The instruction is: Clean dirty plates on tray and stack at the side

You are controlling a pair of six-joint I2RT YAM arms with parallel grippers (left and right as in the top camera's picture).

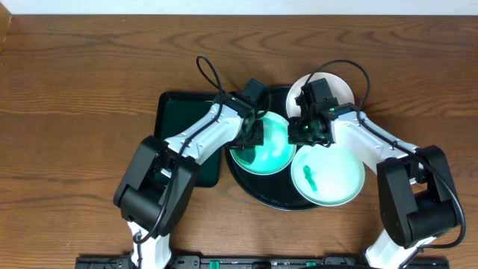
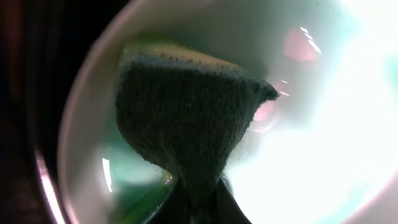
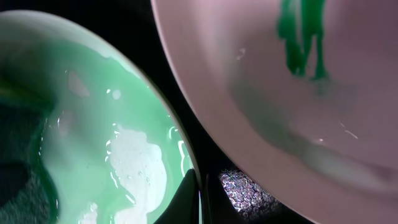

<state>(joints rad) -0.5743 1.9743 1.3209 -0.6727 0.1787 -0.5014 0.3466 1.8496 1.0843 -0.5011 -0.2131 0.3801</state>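
Early stage: left gripper (image 2: 194, 208), clamped on a sponge (image 2: 186, 118), bears on the wet plate (image 1: 272, 155) at the tray's (image 1: 245, 181) left side, right gripper (image 1: 302, 134) pinched on its rim; smeared plate (image 1: 336, 179) at the front-right edge awaits cleaning, white plate (image 1: 341, 87) at the far-right rim, nothing stacked.

White arm links (image 1: 198, 134), black joints (image 1: 153, 183), looping black cables (image 1: 210, 75).
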